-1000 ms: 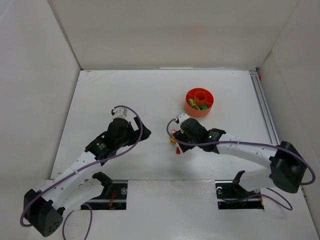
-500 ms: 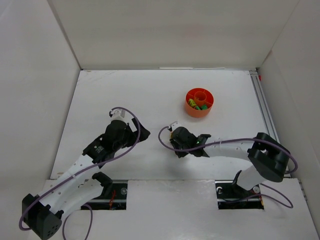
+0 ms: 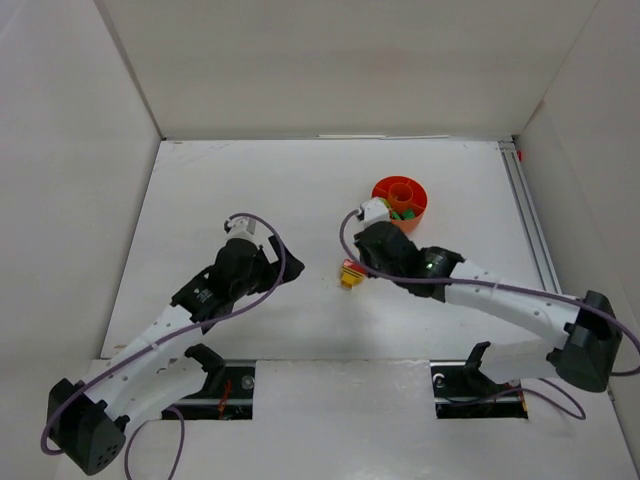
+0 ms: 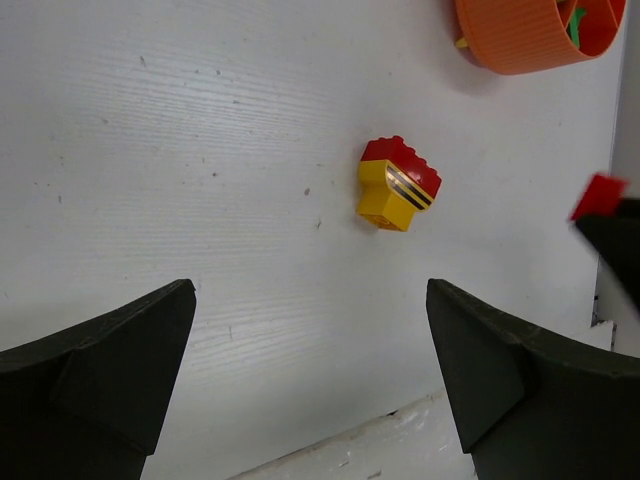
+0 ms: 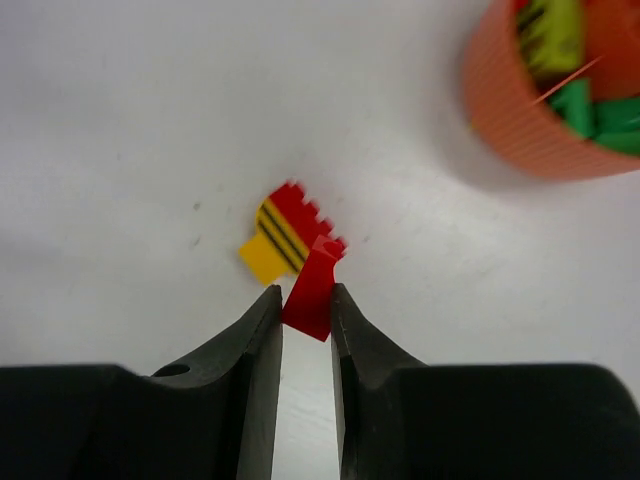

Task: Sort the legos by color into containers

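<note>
We have the right hand (image 5: pixel 306 300) clenched on a red brick (image 5: pixel 312 285), just beside the red-and-yellow pair (image 5: pixel 280 235) on the bench (image 5: pixel 120 120). The orange bowl (image 5: pixel 500 110) lies ahead and right of that hand — near it; left hand (image 4: pixel 308 300), released, sits farther off.

We see a white table (image 3: pixel 300 180). It is flat and has a few small dark specks (image 4: pixel 306 190) on it. White walls stand on three sides: a back wall (image 3: pixel 340 60), a left wall (image 3: pixel 60 180) and a right wall (image 3: pixel 600 150). A gray rail (image 3: pixel 530 220) runs along the right edge of the table, next to the right wall. At the far end of the rail sits a tiny red bit (image 3: pixel 519 155). At the near edge lies a white board (image 3: pixel 340 420) with two dark holes (image 3: pixel 500 405) cut in it, one on each side.
</note>
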